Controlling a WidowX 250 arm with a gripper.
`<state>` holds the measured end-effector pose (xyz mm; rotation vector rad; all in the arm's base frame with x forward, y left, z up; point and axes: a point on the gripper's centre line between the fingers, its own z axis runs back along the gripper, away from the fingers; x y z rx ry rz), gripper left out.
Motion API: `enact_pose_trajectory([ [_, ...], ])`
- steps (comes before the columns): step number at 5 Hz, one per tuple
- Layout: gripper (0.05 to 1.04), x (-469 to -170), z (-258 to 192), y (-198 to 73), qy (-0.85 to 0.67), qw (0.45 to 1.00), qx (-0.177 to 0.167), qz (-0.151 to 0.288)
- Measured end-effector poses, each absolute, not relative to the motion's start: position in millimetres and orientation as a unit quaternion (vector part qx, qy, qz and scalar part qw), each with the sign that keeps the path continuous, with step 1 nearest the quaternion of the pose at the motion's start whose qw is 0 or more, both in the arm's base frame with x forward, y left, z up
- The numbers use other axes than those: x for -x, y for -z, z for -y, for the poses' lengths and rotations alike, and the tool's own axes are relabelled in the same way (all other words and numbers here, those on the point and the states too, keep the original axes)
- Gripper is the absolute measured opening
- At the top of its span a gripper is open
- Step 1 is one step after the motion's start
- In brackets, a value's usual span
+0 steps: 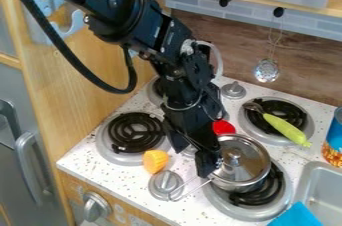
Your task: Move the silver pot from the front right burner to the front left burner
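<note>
The black gripper [192, 163] hangs over the stove, its fingers spread apart and pointing down. Its right finger is at the left side of a silver pot [248, 184]; whether they touch I cannot tell. A metal lid [242, 156] with a knob covers the pot, which rests on the front right burner, its wire handle [190, 190] extending to the front left. Left of the gripper, a ridged orange-yellow object [155, 161] lies near the front left burner. Something red [224, 128] shows just behind the pot.
A green-handled utensil [284, 129] lies across the back right burner. Stove knobs [165, 185] stand on the white speckled top [133, 182]. At the right are a can [333, 145], the sink [320, 190] and a blue item [297, 216]. A wooden panel [93, 70] borders the left.
</note>
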<state>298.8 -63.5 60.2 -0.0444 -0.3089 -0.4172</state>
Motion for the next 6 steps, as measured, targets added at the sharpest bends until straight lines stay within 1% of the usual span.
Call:
enact_pose_trajectory([
  [1,1.003,-295,62,-51,0.206,0.969,0.022,0.137],
  [2,1.003,-293,62,-48,0.206,0.969,0.015,0.136],
  [3,1.002,-296,63,-31,0.201,0.974,0.015,0.102],
  [4,1.003,-308,66,-21,0.189,0.977,0.017,0.094],
  [5,1.003,-327,78,-3,0.194,0.977,0.027,0.084],
  [6,1.003,-338,86,7,0.195,0.977,0.026,0.079],
])
